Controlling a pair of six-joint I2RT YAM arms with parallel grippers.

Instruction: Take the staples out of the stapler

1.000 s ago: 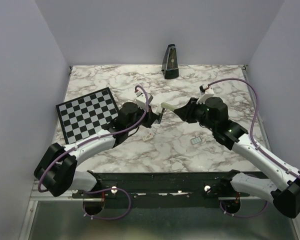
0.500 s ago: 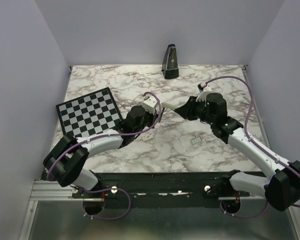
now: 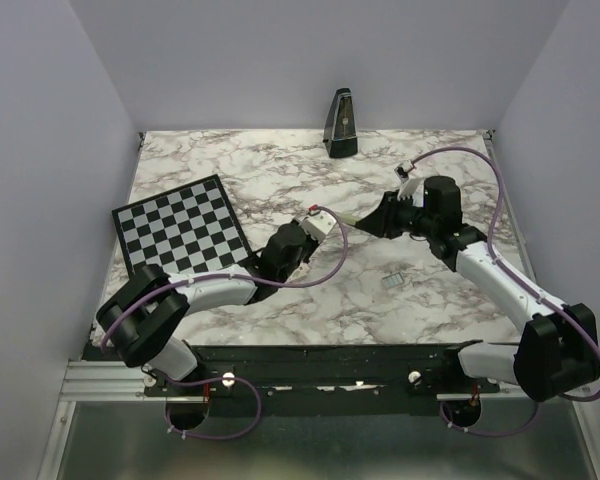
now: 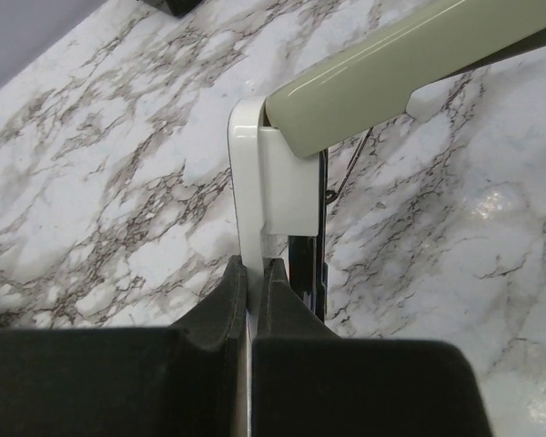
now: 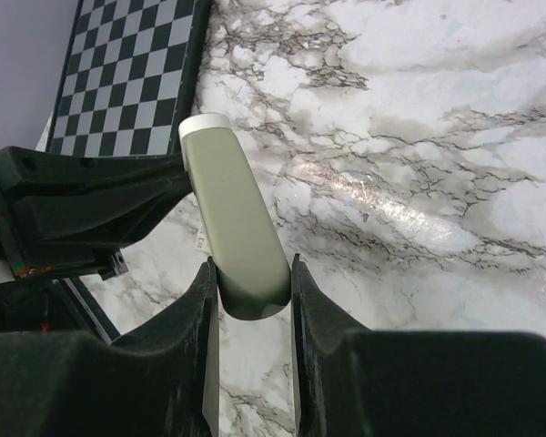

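The stapler (image 3: 345, 216) hangs over the mid-tabletop (image 3: 430, 300) — right fingers (image 5: 318, 309) pinch its green bar from 3 o'clock, left fingers (image 4: 223, 300) clamp its white end from 8 o'clock, seemingly to spread it for unloading.

Left gripper (image 4: 253, 269) points toward 1 o'clock, right gripper (image 5: 251, 264) toward 9 o'clock, both seemingly clamped on the stapler (image 5: 231, 208)

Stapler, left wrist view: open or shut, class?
The stapler is open: the right pincer holds its green top bar angled away from the white base in the left pincer, dark rail exposed.
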